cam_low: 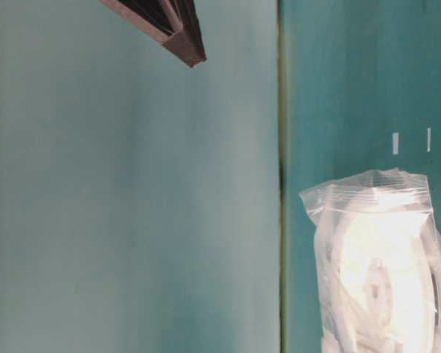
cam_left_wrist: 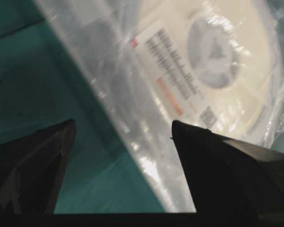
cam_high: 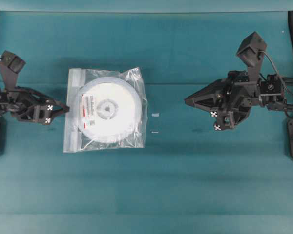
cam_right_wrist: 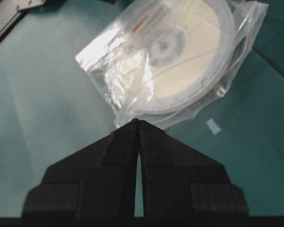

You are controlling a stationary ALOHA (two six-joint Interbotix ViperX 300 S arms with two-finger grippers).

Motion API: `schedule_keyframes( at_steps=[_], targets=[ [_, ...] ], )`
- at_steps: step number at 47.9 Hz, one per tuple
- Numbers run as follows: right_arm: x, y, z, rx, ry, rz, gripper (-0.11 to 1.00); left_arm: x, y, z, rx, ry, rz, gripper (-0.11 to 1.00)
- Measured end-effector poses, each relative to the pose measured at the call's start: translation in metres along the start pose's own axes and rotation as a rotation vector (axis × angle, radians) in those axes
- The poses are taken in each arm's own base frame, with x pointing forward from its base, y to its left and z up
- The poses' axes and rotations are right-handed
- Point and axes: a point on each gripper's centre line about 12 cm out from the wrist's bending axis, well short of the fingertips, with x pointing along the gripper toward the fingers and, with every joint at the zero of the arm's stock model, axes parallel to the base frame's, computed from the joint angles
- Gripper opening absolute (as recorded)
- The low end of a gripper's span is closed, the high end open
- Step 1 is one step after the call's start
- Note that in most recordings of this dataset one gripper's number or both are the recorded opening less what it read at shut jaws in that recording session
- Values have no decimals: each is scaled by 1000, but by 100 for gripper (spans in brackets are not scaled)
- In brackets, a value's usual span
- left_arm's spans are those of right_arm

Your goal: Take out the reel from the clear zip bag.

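Reel [cam_high: 106, 110] lies sealed inside the clear zip bag [cam_high: 73, 139], left of centre on the table, so removal is not begun. Left gripper [cam_high: 64, 108] gapes empty beside the bag's zip edge; right gripper [cam_high: 187, 101] is closed, holding nothing.

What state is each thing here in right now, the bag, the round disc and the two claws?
clear zip bag: lying flat on the table, reel inside.
reel: fully inside the bag, label side up.
left gripper: open, at the bag's left edge, holding nothing.
right gripper: shut, empty, away from the bag on its right.
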Motion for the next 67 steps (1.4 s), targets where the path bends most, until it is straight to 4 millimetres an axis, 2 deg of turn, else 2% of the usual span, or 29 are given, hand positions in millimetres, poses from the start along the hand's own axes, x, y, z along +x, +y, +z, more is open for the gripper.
schedule_keyframes(
  at_steps=[12, 37, 52, 58, 67],
  targets=[
    [0, 0, 0, 0, 1, -1, 0, -2, 5, -4, -59, -28, -39, 90],
    [0, 0, 0, 14, 3, -2, 0, 27, 0, 0, -62, -38, -52, 90],
    [0, -1, -2, 15, 13, -8, 0, 29, -1, 1, -64, -37, -51, 87],
    [0, -2, -3, 14, 23, -15, 0, 29, 0, 0, -62, -33, -46, 75],
    [0, -3, -5, 15, 45, -29, 0, 31, 2, 0, -61, -15, -15, 26]
  ],
)
